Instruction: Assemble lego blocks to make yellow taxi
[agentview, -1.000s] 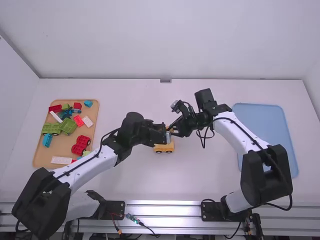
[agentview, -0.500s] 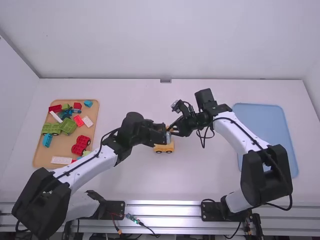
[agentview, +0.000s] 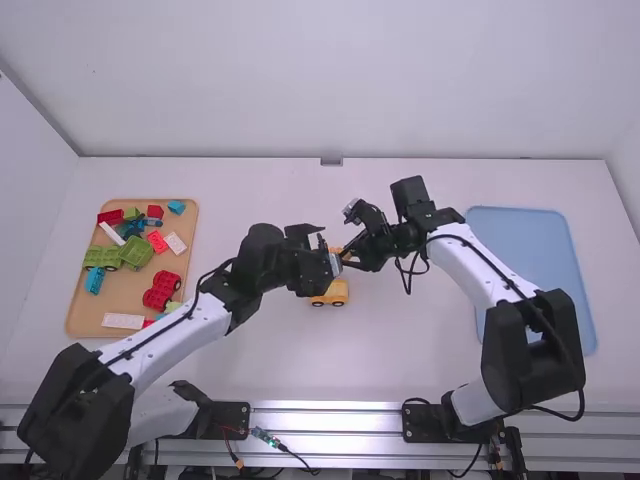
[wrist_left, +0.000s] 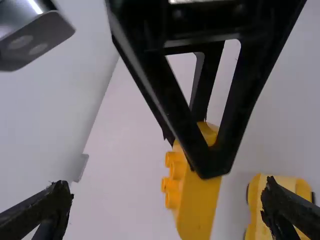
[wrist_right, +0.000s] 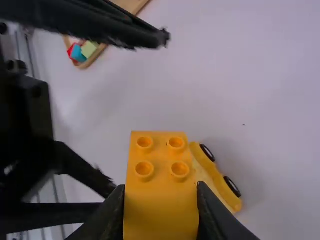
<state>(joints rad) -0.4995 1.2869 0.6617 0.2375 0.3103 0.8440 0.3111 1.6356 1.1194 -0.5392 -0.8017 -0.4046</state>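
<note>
My left gripper (agentview: 328, 254) is in the middle of the high view, just left of my right gripper (agentview: 350, 254). A yellow block (wrist_right: 159, 200) with several studs fills the space between the right gripper (wrist_right: 161, 200)'s fingers, which are shut on it. In the left wrist view the left gripper (wrist_left: 167, 202) is open, its fingers wide apart on either side of the held block (wrist_left: 200, 205). Below both grippers a yellow car base (agentview: 336, 293) with black wheels stands on the table, partly covered by the left gripper.
A wooden tray (agentview: 72, 318) at the left holds red, green, blue and white blocks, including a red wheeled piece (agentview: 162, 290). At the right lies a blue tray (agentview: 530, 240), partly behind the right arm.
The left gripper has opened and its fingers have spread away from the yellow block. Its arm shifted slightly, while the right arm stayed still.
</note>
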